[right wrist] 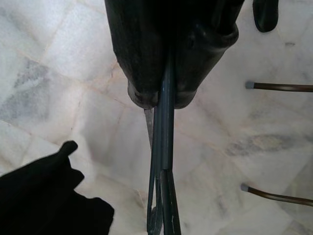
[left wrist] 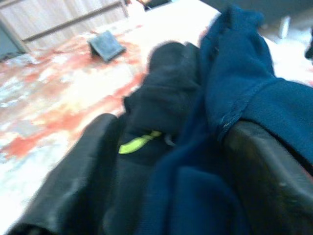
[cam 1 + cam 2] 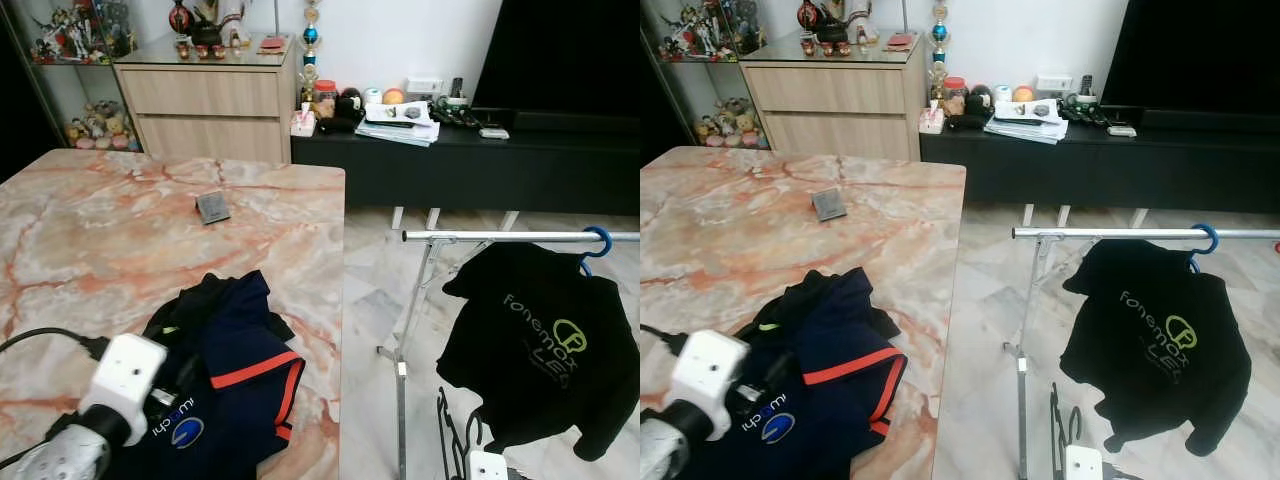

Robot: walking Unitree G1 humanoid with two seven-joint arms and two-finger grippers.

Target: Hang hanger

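Note:
A navy shirt [image 3: 235, 375] with a red stripe lies bunched at the near edge of the marble table [image 3: 90, 240]. My left gripper [image 2: 173, 127] is open, its two fingers [image 2: 73, 186] standing on either side of a fold of that shirt. My right gripper [image 1: 164, 98] is low over the floor by the rack, shut on a thin black wire hanger [image 1: 164, 161], which also shows as a dark loop [image 3: 450, 430]. A silver rack bar [image 3: 500, 237] carries a black printed shirt [image 3: 545, 345] on a blue hanger [image 3: 598, 241].
A small grey square object [image 3: 212, 208] lies mid-table. A black TV bench [image 3: 480, 165] with clutter and a wooden drawer cabinet [image 3: 205, 105] line the far wall. The rack's upright post [image 3: 402, 400] and feet [image 1: 279, 87] stand on the marble floor [image 3: 365, 300] between table and rack.

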